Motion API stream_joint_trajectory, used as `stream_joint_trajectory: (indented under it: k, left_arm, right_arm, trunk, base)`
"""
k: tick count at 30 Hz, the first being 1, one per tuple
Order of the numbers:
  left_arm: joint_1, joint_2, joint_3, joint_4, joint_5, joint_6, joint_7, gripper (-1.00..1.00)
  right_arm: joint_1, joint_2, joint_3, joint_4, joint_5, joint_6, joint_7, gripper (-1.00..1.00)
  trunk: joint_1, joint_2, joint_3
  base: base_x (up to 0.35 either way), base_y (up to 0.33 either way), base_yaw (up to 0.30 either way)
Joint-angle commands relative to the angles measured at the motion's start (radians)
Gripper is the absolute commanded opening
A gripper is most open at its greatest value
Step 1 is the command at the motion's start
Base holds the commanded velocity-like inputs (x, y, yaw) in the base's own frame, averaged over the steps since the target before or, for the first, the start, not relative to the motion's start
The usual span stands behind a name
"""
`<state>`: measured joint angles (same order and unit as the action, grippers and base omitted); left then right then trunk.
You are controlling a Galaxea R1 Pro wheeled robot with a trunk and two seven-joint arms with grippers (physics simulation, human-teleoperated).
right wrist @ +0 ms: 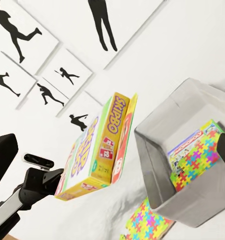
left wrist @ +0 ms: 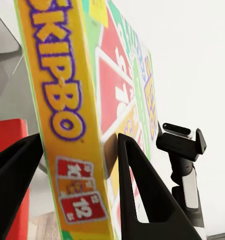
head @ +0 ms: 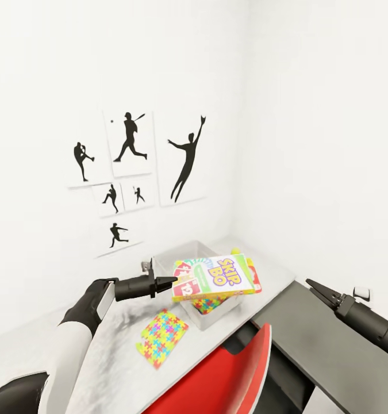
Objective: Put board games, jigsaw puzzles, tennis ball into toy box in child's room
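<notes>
My left gripper (head: 174,282) is shut on one end of the Skip-Bo board game (head: 219,276), holding it tilted just above the toy box (head: 215,319) on the table (head: 110,351). In the left wrist view the game's yellow edge (left wrist: 67,125) sits between the fingers (left wrist: 142,190). The toy box (right wrist: 157,165) holds a jigsaw puzzle (right wrist: 200,160) and another board game (right wrist: 183,148) lying under it. A second jigsaw puzzle (head: 162,338) lies flat on the table in front of the box. My right gripper (head: 310,283) hangs open and empty to the right. The tennis ball is out of view.
A red chair back (head: 231,374) stands close to the table's front edge. A lower dark grey-topped unit (head: 331,339) adjoins the table on the right, under my right arm. White walls with black baseball silhouette pictures (head: 130,144) meet in a corner behind the toy box.
</notes>
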<state>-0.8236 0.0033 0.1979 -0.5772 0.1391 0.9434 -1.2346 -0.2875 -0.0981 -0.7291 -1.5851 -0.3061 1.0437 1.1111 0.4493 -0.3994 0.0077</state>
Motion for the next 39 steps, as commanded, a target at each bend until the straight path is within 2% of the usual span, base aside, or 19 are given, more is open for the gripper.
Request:
stream_joint_trajectory:
  k: [1,8,24,39]
  left_arm:
    - [-0.001,0.000,0.001,0.000,0.004,0.008,-0.002,-1.00]
    - [-0.001,0.000,0.001,0.000,0.004,0.008,-0.002,-1.00]
    - [-0.001,0.000,0.001,0.000,0.004,0.008,-0.002,-1.00]
    - [0.000,0.000,0.001,0.000,0.004,0.008,-0.003,-1.00]
  right_arm:
    - [-0.001,0.000,-0.001,0.000,0.002,0.003,0.005,1.00]
    - [-0.001,0.000,-0.001,0.000,0.002,0.003,0.005,1.00]
    - [-0.001,0.000,-0.001,0.000,0.002,0.003,0.005,1.00]
    - [-0.001,0.000,0.000,0.000,0.002,0.003,0.004,1.00]
  trunk:
    - [0.001,-0.001,0.000]
    - [0.001,-0.001,0.001]
    - [0.001,-0.001,0.001]
    - [0.001,-0.001,0.001]
  base:
    - [0.201,-0.188,0.023]
    - [0.188,-0.180,0.007]
    - [0.048,-0.184,0.000]
    - [0.096,-0.086,0.000]
